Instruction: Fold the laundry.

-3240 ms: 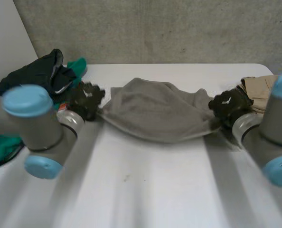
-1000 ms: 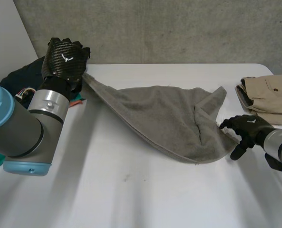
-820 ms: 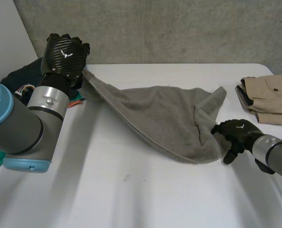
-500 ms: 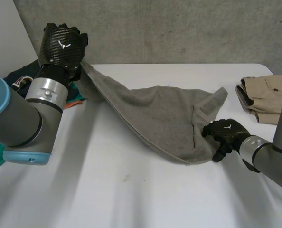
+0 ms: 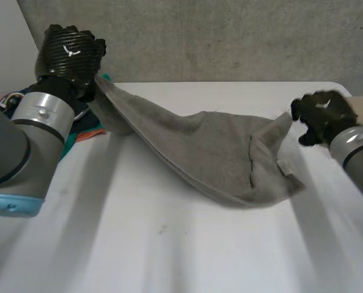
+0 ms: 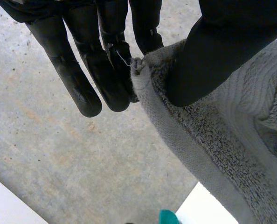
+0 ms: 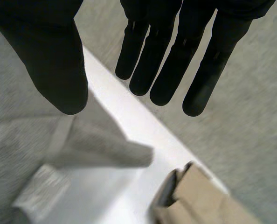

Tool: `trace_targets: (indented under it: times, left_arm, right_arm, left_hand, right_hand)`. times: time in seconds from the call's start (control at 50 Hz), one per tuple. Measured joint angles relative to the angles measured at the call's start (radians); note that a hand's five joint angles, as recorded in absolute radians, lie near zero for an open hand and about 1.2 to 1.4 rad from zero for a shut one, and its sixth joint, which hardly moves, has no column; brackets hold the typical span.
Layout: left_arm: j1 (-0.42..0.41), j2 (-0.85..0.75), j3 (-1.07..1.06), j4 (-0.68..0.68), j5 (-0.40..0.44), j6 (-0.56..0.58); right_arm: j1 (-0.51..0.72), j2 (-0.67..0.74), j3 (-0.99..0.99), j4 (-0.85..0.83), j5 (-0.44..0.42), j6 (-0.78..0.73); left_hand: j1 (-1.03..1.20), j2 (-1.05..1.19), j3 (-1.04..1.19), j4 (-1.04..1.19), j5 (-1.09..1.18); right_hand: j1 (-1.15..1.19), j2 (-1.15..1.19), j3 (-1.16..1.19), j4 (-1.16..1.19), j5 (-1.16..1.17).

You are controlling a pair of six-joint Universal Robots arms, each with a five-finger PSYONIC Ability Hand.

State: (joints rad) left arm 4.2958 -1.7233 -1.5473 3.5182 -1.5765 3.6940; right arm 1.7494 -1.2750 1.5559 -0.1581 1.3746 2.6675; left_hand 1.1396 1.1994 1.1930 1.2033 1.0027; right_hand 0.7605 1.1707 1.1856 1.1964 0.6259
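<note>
White desk (image 5: 169, 244), concrete wall behind. The near part of the desk is bare.

We note the grey towel (image 5: 212, 152) spread slantwise across the middle of the desk. Its lowest, rounded edge lies nearest us, and a fold with a small tag sits toward its right end. From there the cloth rises off the desk toward the far left.

The right hand (image 5: 321, 113) is just beside the towel's far right corner. In the right wrist view its fingers (image 7: 169, 70) are straight and apart from the thumb, holding nothing. The loose corner lies on the desk beyond the fingertips. A folded beige garment (image 7: 201, 198) lies near that corner, apart from the towel.

The left hand (image 5: 68, 52) is raised at the far left, and in its wrist view it pinches the towel's corner between thumb and fingers (image 6: 106, 70). The cloth hangs taut from this pinch. Teal and orange laundry (image 5: 87, 128) lies on the desk below that hand.
</note>
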Motion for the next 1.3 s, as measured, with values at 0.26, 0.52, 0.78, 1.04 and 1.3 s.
trace_targets:
  times: [0.26,0.52,0.78,1.04,1.3]
  left_arm:
    - [0.010,0.057,-0.099,-0.058,0.008,-0.003]
    - [0.004,-0.041,-0.014,-0.048,0.001,-0.007]
    - [0.010,-0.058,-0.002,-0.049,0.002,-0.050]
    - [0.010,-0.064,-0.004,-0.049,0.004,-0.058]
    - [0.011,-0.067,-0.005,-0.049,0.004,-0.057]
  right_arm:
    - [-0.048,-0.016,0.008,0.189,-0.067,-0.070]
    - [-0.075,0.088,0.142,0.109,-0.174,-0.133]
    - [-0.073,0.217,0.136,0.019,-0.250,-0.233]
    - [-0.071,0.275,0.125,-0.088,-0.243,-0.251]
    - [-0.069,0.330,0.059,-0.119,-0.237,-0.250]
  left_hand:
    - [0.000,0.000,0.000,0.000,0.000]
    - [0.000,0.000,0.000,0.000,0.000]
    - [0.000,0.000,0.000,0.000,0.000]
    - [0.000,0.000,0.000,0.000,0.000]
    - [0.000,0.000,0.000,0.000,0.000]
  right_hand:
    - [-0.134,-0.526,-0.529,-0.542,-0.172]
    - [-0.171,-0.589,-0.599,-0.611,-0.213]
    - [-0.107,-0.532,-0.529,-0.540,-0.139]
    - [0.014,-0.397,-0.412,-0.424,-0.064]
    - [0.079,-0.332,-0.346,-0.357,-0.064]
